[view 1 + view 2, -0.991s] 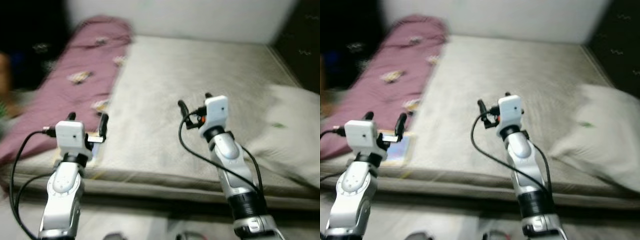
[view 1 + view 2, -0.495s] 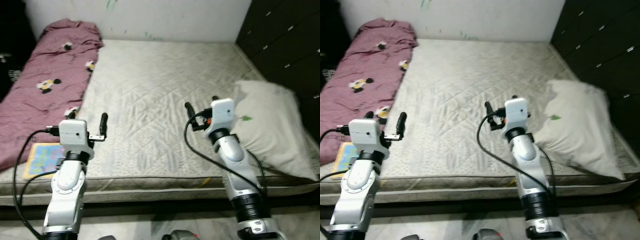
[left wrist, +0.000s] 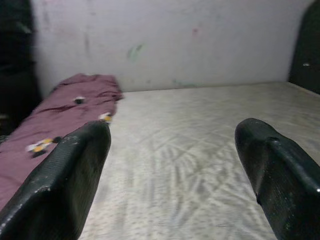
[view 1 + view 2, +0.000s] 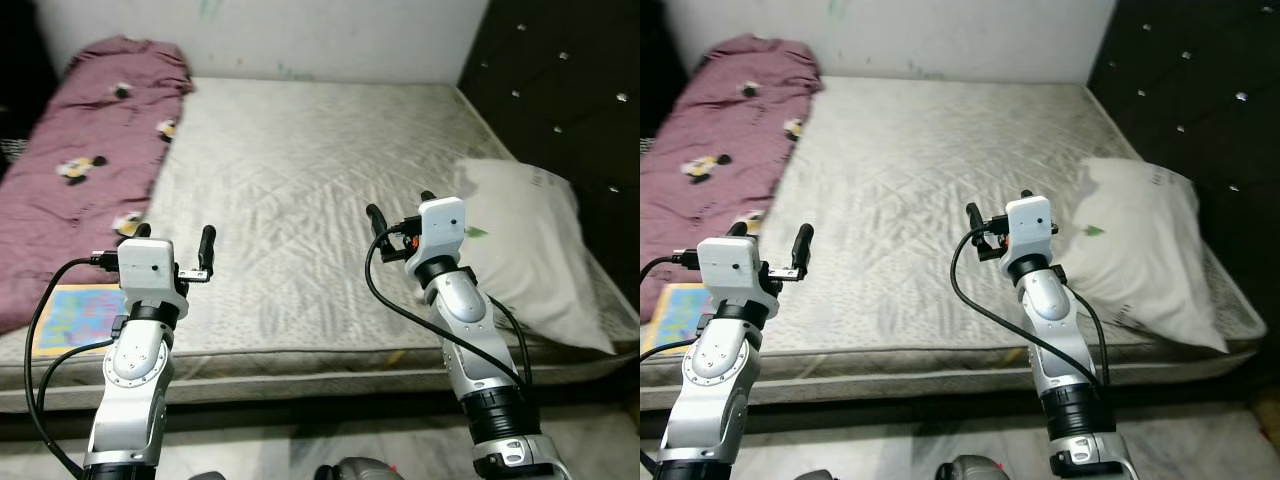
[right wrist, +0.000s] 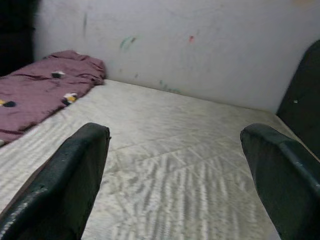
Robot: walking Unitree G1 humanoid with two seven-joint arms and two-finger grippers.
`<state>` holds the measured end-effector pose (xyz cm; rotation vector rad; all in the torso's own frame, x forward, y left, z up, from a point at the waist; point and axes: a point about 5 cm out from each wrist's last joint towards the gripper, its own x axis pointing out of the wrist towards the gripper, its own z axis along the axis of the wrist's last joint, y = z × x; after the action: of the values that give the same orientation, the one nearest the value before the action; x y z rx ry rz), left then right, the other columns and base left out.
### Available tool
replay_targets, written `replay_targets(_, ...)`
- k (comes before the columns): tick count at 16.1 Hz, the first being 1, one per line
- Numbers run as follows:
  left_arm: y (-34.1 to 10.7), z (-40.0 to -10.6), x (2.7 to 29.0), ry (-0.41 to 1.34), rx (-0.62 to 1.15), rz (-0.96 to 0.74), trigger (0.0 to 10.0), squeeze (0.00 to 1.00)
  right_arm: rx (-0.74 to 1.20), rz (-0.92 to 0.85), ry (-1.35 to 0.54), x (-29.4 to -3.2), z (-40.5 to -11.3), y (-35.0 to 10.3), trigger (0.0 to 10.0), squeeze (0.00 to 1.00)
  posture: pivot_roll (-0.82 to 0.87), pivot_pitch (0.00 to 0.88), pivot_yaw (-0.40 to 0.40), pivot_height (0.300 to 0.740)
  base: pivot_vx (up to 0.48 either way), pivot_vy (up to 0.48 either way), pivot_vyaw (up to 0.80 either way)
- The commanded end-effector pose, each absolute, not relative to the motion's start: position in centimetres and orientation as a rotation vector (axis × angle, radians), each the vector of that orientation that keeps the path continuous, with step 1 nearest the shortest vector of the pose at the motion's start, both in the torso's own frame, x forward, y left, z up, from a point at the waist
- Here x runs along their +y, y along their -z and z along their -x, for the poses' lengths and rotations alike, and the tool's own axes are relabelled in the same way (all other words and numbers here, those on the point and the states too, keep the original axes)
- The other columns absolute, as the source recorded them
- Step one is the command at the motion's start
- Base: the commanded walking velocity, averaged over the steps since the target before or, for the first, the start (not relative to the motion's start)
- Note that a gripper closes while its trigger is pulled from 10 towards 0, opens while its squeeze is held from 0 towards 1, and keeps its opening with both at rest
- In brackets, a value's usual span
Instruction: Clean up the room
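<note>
A grey quilted mattress (image 4: 310, 180) lies before me. A maroon blanket (image 4: 75, 165) with small printed figures lies crumpled along its left side. On the mattress's right side rests a white pillow (image 4: 530, 250). A colourful flat book (image 4: 72, 317) sits on the front left corner. My left gripper (image 4: 172, 237) is held open over the front left part of the mattress, holding nothing. My right gripper (image 4: 400, 205) is open too, just left of the pillow, also holding nothing. In the left wrist view its black fingers (image 3: 65, 175) stand wide apart over the mattress (image 3: 190, 150).
A black tufted headboard (image 4: 560, 100) runs along the right side of the bed. A white wall (image 4: 300, 40) with faint marks stands behind it. The mattress front edge (image 4: 300, 365) is close below my arms, with floor beneath.
The view has swung to the right and sharpened, so the pillow and headboard show more fully. Both arms keep the same raised pose with open fingers.
</note>
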<state>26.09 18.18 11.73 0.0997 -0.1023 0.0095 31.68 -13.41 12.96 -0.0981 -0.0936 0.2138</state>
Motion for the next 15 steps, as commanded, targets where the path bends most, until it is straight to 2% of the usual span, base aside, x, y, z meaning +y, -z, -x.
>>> replay_targets(1,-11.6,-26.07,18.21,-0.007,-0.092,-0.1,10.0,0.0,-0.103,0.1,-0.217,-13.32,-31.81,-13.18,10.0,0.0,-0.05,0.0,-0.045,0.74,0.0,-0.322,0.0)
replay_targets(9,-11.5,-26.03,18.03,0.002,-0.093,-0.097,10.0,0.0,-0.107,0.113,-0.251,-12.97,-31.75,-13.15,10.0,0.0,-0.05,0.0,-0.052,0.74,0.0,-0.312,0.0)
replay_targets(15,-11.86,-25.85,17.6,0.052,-0.128,-0.056,10.0,0.0,-0.106,0.11,-0.256,-13.06,-31.67,-13.04,10.0,0.0,-0.05,0.0,-0.054,0.74,0.0,0.0,0.0)
